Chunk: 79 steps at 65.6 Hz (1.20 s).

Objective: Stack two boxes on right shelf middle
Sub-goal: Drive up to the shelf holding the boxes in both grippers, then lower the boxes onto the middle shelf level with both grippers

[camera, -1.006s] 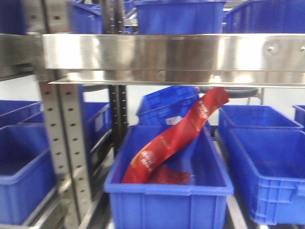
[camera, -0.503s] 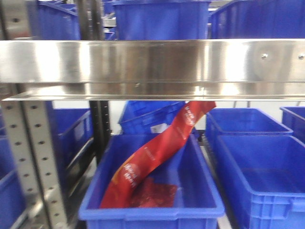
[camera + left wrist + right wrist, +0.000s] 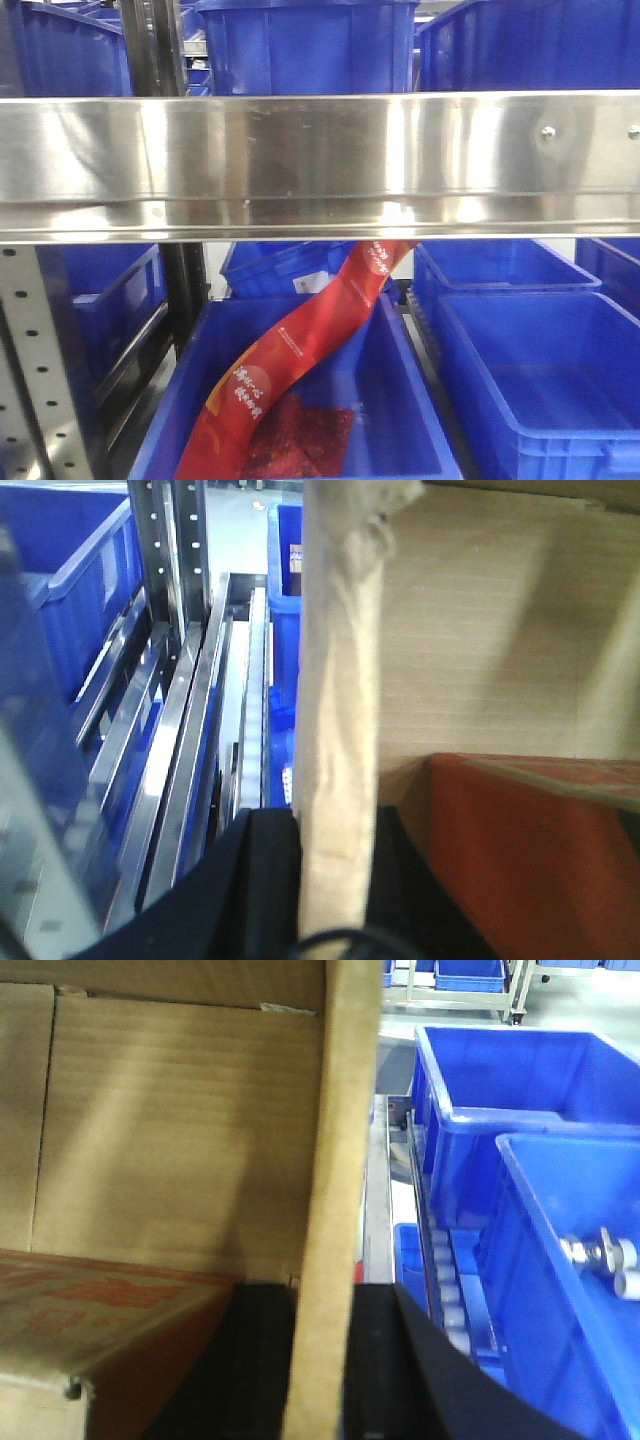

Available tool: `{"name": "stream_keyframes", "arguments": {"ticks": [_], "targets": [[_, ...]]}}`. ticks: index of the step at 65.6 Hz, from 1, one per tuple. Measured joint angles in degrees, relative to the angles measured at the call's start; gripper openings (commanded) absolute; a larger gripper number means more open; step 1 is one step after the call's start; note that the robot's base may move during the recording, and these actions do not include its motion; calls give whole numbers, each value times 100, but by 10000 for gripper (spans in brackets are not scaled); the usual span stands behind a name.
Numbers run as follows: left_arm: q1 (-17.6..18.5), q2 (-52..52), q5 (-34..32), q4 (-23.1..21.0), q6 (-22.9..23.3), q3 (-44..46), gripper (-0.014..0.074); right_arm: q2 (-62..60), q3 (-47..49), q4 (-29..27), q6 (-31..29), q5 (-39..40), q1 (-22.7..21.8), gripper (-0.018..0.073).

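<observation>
- Front view: over the last second the shelf (image 3: 320,165) rail dropped in frame and widened, and the bin (image 3: 300,400) with the red packet (image 3: 300,350) slid lower. You were probably raising the load and closing on the rack.
- Left wrist: your left fingers (image 3: 262,880) pinched the box (image 3: 340,720) wall at its edge.
- Right wrist: your right fingers (image 3: 372,1360) pinched the opposite wall of the box (image 3: 335,1190).
- The box hung between both arms, beside the rack and not yet on the shelf; the second box could not be told apart.
</observation>
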<state>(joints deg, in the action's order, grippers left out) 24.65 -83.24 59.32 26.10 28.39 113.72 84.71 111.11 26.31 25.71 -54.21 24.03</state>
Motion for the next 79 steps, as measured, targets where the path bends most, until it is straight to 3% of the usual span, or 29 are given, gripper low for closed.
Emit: {"name": "stream_keyframes", "arguments": {"ticks": [61,79], "targets": [[0,0,-10,0,0,0,-111,13,0,0,0,0,0,-153],[0,-430,372,87,0,21,-111,483,0,0,0,-195,0,-153]]}}
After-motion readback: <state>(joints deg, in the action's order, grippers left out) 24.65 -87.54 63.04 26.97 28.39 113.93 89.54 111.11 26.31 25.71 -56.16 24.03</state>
